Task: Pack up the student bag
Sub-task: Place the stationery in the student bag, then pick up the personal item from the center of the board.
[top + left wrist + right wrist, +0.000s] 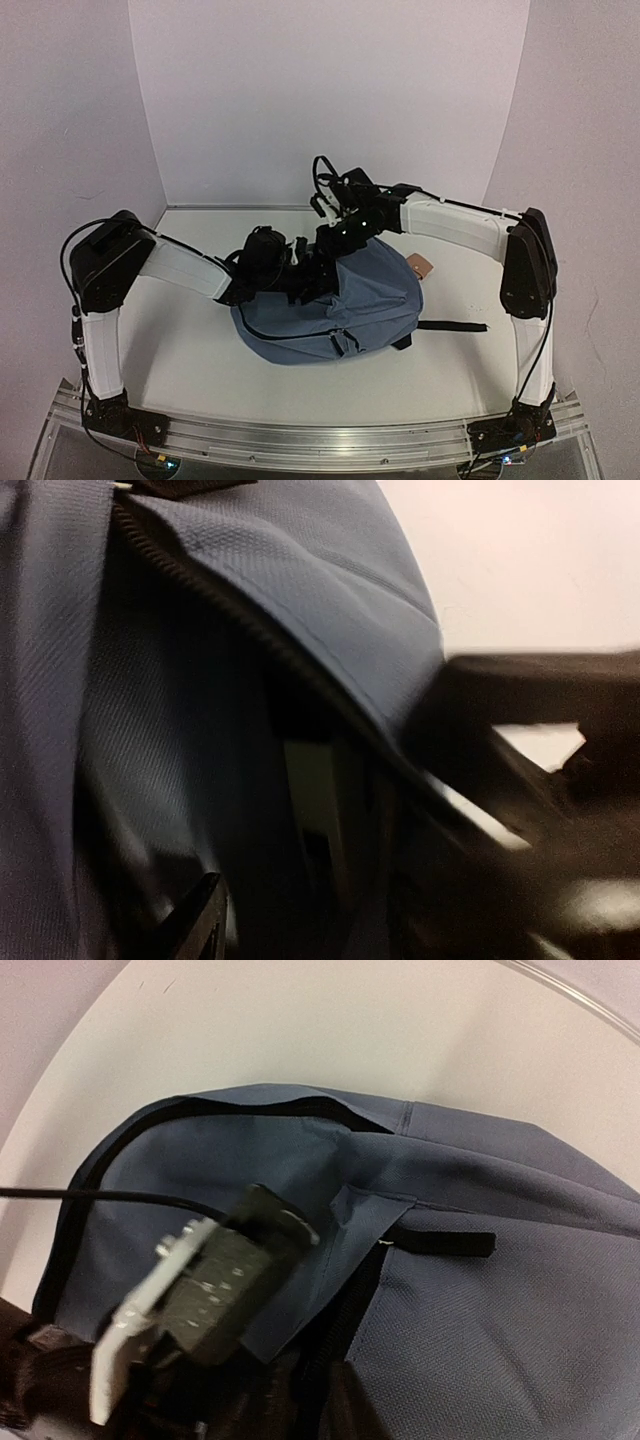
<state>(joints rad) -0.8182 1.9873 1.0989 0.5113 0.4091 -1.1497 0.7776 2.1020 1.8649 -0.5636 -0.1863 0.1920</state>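
Note:
The slate-blue student bag lies in the middle of the table with its main zipper open. My left gripper reaches into the opening from the left. In the left wrist view one dark fingertip shows low on the left, far from the middle, inside the dark bag. A pale flat thing stands deeper inside, too dim to name. My right gripper is at the bag's top edge. In the right wrist view a fabric flap stands up beside the zipper, and my own fingers are lost in shadow.
A small tan object lies on the table to the right of the bag. A black strap trails right from the bag. White walls enclose the table at the back and sides. The left arm's wrist crowds the right wrist view.

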